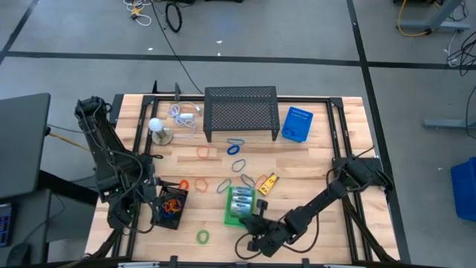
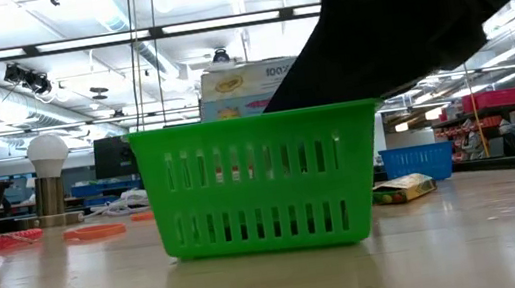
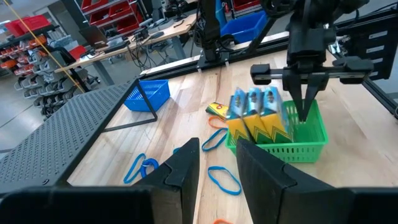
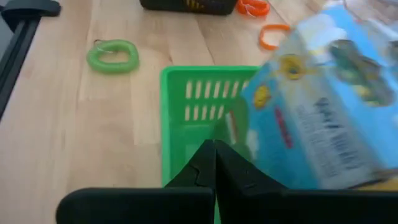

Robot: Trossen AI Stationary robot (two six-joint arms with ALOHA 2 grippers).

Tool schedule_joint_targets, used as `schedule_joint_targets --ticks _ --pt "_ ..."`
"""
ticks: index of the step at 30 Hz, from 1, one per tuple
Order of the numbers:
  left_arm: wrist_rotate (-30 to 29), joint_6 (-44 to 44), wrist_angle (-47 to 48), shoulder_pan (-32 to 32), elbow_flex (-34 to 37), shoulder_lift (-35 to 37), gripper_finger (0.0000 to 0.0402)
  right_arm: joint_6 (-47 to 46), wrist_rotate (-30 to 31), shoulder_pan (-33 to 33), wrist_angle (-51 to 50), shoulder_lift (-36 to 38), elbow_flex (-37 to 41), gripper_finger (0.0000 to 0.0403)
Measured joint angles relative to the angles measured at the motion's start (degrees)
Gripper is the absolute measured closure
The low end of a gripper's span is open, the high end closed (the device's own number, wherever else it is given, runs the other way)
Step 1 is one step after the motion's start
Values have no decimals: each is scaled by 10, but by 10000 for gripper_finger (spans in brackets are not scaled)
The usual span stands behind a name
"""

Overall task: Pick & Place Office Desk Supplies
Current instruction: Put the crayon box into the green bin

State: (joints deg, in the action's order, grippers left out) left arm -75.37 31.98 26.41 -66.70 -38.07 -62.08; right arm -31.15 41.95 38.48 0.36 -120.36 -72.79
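Note:
A green basket [image 1: 239, 206] [image 2: 263, 184] holds three crayon boxes [image 3: 255, 106] [image 4: 323, 106] standing upright. One yellow crayon box [image 1: 267, 182] [image 3: 216, 109] lies flat on the table beside it. Orange [image 1: 204, 152], blue [image 1: 236, 147] and green loops [image 1: 202, 237] [image 4: 112, 56] lie scattered on the wood. My right gripper [image 1: 256, 221] [image 3: 305, 115] [image 4: 214, 146] is shut and points down into the basket's free end, next to the boxes. My left gripper [image 1: 163, 202] [image 3: 217, 146] is open and holds nothing. It hovers at a small black basket [image 1: 171, 210] that holds orange loops. My right gripper's shut fingers [image 3: 306, 102] reach from above into the green basket's bare end [image 3: 311, 134], beside the crayon boxes. I cannot tell whether they touch the basket or the boxes.
A black mesh riser [image 1: 240, 112] stands at the far side, with a blue basket [image 1: 297, 124] to its right. A white ball on a stand [image 1: 156, 126] and a white cable [image 1: 184, 115] are to its left. Bare wood lies near the table's right edge.

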Motion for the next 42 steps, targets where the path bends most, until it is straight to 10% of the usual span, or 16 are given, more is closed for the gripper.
schedule_joint_targets --ticks 19,26,33,42 --pt "4 0 0 0 0 0 287 114 -11 9 62 2 0 403" --pt "4 0 0 0 0 0 287 205 78 54 69 57 0 403" --pt "4 0 0 0 0 0 287 102 131 68 -135 153 0 401" --pt "4 0 0 0 0 0 287 -1 -48 -1 -424 174 0 348"
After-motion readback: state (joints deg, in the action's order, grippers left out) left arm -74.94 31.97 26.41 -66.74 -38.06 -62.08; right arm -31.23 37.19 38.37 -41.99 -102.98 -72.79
